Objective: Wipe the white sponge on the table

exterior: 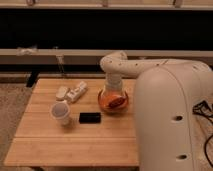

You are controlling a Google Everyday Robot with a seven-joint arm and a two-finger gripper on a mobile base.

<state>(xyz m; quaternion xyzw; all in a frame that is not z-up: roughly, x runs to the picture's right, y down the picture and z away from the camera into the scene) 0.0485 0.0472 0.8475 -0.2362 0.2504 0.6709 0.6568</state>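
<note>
Arm [170, 115] holds nothing (jaws spread) beside white sponge [77, 92] on table [75, 142].

Gripper [113, 101] over the table [45, 145], right of cup [60, 113].

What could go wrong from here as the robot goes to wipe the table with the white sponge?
1. The gripper hangs over the far right of the table, near the black box; swinging low could knock it.
2. The white cup and black box stand close to the two white items, one presumably the sponge; reaching or wiping may topple or shove them.
</note>
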